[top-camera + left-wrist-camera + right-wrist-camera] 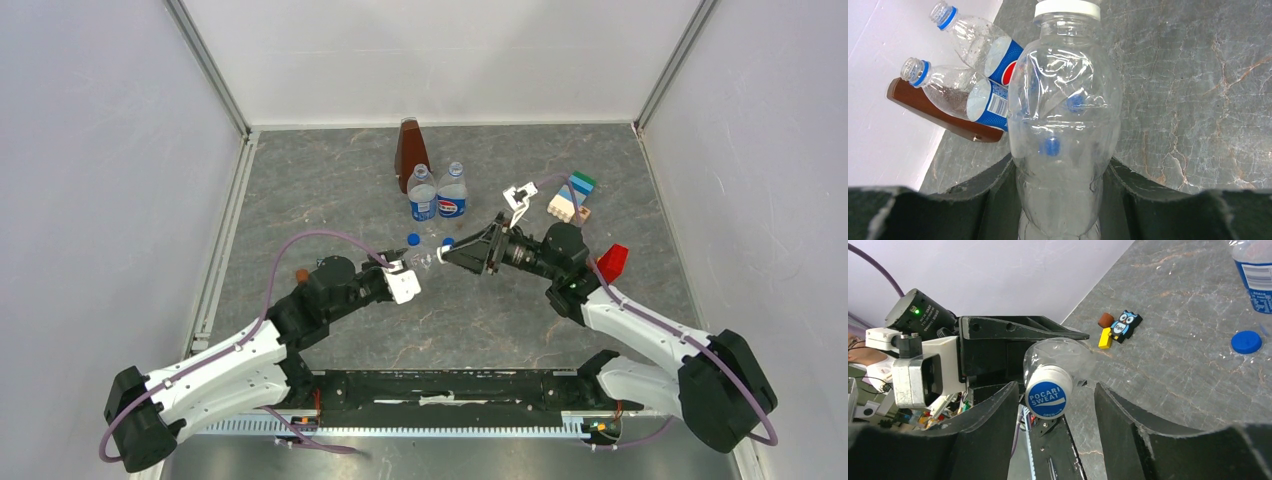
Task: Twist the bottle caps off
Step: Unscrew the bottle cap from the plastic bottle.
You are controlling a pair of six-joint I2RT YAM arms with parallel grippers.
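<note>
Left jaws grip the small clear plastic bottle (pixel 1063 125) level, bracing it so the open right jaws, from three o'clock, straddle its white blue-marked cap (pixel 1047 396).

We read "POCARI SWEAT" in white on the blue disc of the white cap (pixel 1046 397). On the owl toy (pixel 1124 325) we make out "Eight". The labelled bottle (pixel 1255 280) carries print too small for us to read.
</note>
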